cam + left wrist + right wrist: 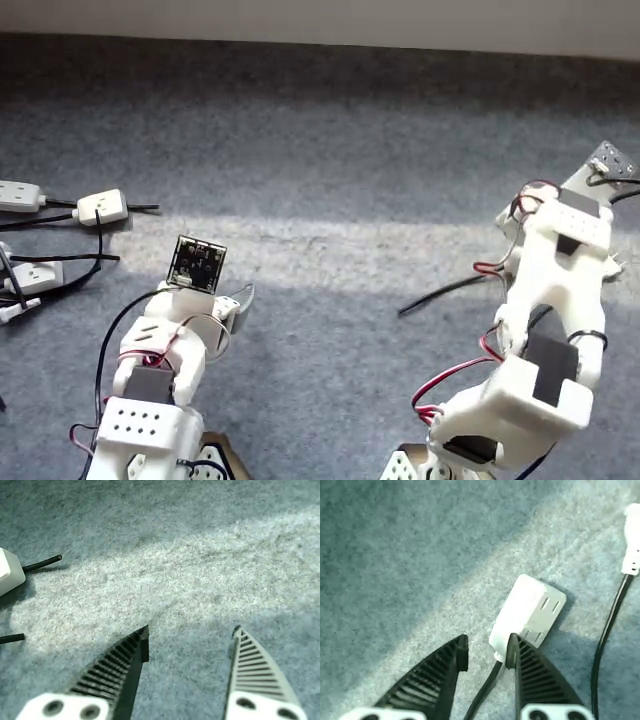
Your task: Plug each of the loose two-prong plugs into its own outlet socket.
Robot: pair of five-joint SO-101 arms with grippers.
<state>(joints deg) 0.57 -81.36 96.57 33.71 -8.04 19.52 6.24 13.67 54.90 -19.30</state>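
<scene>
**Right gripper (487, 642) hanging half-open at a socket block**

White socket block (530, 611) is lying on the grey carpet (395, 555), its cord end sitting just between the ribbed fingertips. The jaws are gripping nothing, and whether they are touching it cannot be told. Close by, a white plug (632, 545) on a black cable (607, 630) is resting. Left gripper (190, 630) is hanging wide open and empty over carpet, with another socket (9, 572) lying well aside.

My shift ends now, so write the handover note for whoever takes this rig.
Left claw: open, empty, above bare carpet; a white socket block lies nearby.
Right claw: open, empty, at the cable end of a white outlet socket, its black cable running through the claw; a white plug lies loose beyond.
Done: no plug seen seated.
Left: grasp each plug and seat it in its socket.
</scene>
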